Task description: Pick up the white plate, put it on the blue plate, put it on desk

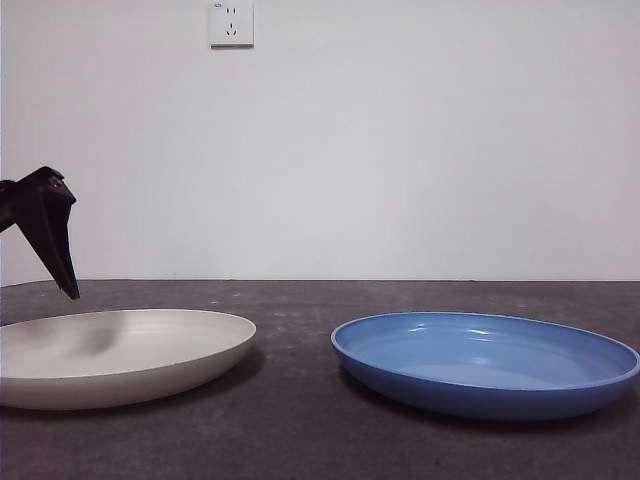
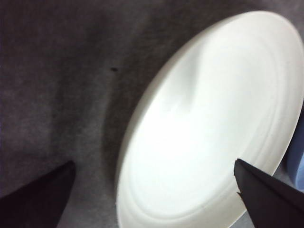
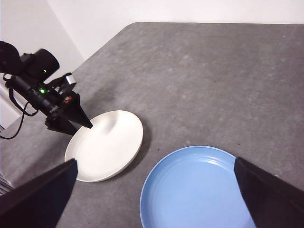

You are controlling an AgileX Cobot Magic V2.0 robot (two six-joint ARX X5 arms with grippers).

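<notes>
Two plates on the desk (image 1: pixel 300 420), one white plate (image 1: pixel 115 355) and one blue plate (image 1: pixel 485 362) lying apart side by side, left gripper (image 3: pixel 71 118) released, jaws spread, hovering over the white plate's outer rim, right gripper (image 3: pixel 156 199) released, high above the blue plate

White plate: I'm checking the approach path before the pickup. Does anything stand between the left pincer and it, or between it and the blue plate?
Nothing visible does. The left pincer hangs open just above the white plate, and only bare desk separates it from the blue plate.
</notes>
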